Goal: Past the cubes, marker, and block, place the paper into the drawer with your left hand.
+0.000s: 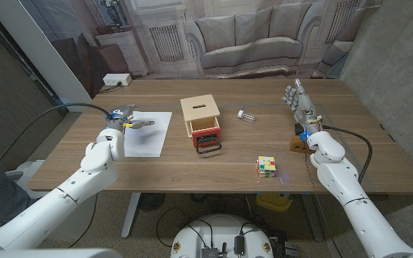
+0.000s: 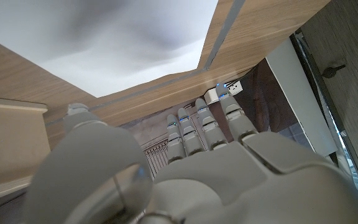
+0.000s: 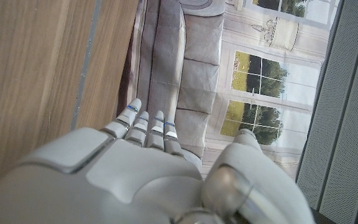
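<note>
The left hand (image 1: 122, 118), fingers spread and holding nothing, hovers at the paper's (image 1: 147, 134) far-left edge, so the pickup is pending: next, pinch that edge, then carry it right to the open drawer (image 1: 206, 132).

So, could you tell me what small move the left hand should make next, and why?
Probably lower the left hand to pinch the left edge of the white paper sheet: it hovers there holding nothing, and the wooden box's red drawer already stands open.
</note>
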`<state>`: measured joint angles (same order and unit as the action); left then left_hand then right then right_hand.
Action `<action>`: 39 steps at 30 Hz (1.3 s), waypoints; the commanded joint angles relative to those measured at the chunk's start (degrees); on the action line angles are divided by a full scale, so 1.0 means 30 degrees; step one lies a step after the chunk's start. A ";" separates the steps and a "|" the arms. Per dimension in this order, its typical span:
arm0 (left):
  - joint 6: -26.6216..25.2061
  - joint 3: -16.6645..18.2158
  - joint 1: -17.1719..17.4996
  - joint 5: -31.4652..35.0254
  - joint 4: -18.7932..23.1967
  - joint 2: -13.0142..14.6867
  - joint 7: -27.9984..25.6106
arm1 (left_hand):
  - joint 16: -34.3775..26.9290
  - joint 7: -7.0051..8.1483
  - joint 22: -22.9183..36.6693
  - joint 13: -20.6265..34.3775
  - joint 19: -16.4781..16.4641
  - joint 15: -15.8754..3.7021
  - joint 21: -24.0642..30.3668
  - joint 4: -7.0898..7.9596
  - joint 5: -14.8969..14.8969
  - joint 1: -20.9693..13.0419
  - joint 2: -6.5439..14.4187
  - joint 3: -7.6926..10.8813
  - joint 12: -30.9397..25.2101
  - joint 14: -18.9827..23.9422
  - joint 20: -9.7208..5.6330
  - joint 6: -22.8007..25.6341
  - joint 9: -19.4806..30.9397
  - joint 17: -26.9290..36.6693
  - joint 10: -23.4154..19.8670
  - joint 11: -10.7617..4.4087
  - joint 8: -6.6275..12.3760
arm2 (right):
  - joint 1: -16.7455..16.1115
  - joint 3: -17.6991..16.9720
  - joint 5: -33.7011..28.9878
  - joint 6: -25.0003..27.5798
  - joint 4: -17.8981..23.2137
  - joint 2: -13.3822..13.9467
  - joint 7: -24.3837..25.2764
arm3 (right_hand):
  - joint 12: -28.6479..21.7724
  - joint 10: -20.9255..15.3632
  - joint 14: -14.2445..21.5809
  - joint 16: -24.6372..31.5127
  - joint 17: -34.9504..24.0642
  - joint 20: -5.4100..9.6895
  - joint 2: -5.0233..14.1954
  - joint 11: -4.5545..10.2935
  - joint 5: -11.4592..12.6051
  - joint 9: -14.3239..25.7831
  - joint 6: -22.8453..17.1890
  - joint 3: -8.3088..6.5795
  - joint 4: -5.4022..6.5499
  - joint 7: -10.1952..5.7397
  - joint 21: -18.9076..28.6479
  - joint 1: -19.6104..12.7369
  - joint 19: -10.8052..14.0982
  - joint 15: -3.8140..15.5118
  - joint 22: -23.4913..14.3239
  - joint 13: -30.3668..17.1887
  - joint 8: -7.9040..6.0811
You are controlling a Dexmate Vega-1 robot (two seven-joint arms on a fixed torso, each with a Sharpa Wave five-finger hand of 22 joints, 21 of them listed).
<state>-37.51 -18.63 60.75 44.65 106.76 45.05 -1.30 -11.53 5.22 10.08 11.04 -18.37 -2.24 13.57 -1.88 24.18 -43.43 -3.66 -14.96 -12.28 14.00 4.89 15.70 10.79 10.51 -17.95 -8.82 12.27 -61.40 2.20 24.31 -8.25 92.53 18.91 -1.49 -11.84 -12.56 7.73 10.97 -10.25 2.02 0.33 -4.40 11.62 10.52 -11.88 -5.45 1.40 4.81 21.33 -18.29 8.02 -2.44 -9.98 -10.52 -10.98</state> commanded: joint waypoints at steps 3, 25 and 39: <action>0.0091 -0.0231 -0.0166 0.0300 -0.0502 -0.0328 0.0023 | 0.0142 -0.0075 -0.0018 0.0085 -0.0252 -0.1202 0.0056 -0.0001 0.0178 -0.0165 -0.0057 -0.0272 0.0128 -0.0061 0.0433 -0.0311 0.0068 0.0040 0.0249 0.0012 -0.0189 | -0.0078 0.0007 -0.0003 0.0190 0.0195 0.0066 0.0070 | -0.0093 -0.0007 0.0046 -0.0027 -0.0101 0.0199 0.0074 -0.0003 0.0006 0.0066 -0.0149 0.0056 0.0017 -0.0089 -0.0034 -0.0012 0.0142 0.0057 -0.0091 -0.0050 -0.0041; 0.0787 -0.0059 0.0374 0.0151 -0.1138 -0.0909 -0.1506 | 0.0291 -0.0245 -0.0025 0.0106 0.0073 -0.1035 -0.0349 -0.0040 0.0232 -0.0445 0.0097 -0.0378 0.0281 -0.0573 0.0546 -0.0198 0.0094 0.0078 0.0662 -0.0036 -0.0173 | -0.0133 0.0072 -0.0049 0.0457 0.0524 0.0245 0.0076 | -0.0094 -0.0006 0.0086 -0.0019 -0.0097 0.0162 0.0091 0.0019 0.0007 0.0066 -0.0153 0.0090 -0.0012 -0.0079 -0.0175 -0.0026 0.0173 0.0044 -0.0097 -0.0051 -0.0040; 0.3387 0.0827 0.0626 -0.2082 -0.2660 -0.1906 -0.3738 | 0.0209 -0.0208 -0.0022 0.0118 -0.0086 -0.1130 -0.0376 0.0006 0.0262 -0.0476 0.0247 -0.0403 0.0218 -0.0491 0.0591 -0.0096 0.0106 0.0102 0.0558 -0.0037 -0.0137 | -0.0104 0.0139 -0.0081 0.0813 0.0690 0.0266 0.0236 | -0.0092 -0.0002 0.0070 -0.0030 -0.0095 0.0145 0.0112 0.0028 0.0008 0.0066 -0.0143 0.0108 -0.0028 -0.0089 -0.0260 -0.0036 0.0211 0.0039 -0.0100 -0.0051 -0.0035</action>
<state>-32.75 -17.96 62.06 43.04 101.95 41.44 -7.81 -10.81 4.80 9.87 11.04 -18.17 -2.07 12.45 -1.89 24.61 -44.68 -3.32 -15.74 -11.43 12.52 6.56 15.10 10.78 10.54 -16.20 -8.69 11.83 -61.80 2.44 24.25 -6.63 94.14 19.61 -1.18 -11.84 -12.56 7.73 10.97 -10.25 2.03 0.32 -4.40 11.63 10.52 -11.88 -5.38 1.34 4.81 20.95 -18.29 8.02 -2.45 -9.98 -10.52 -10.98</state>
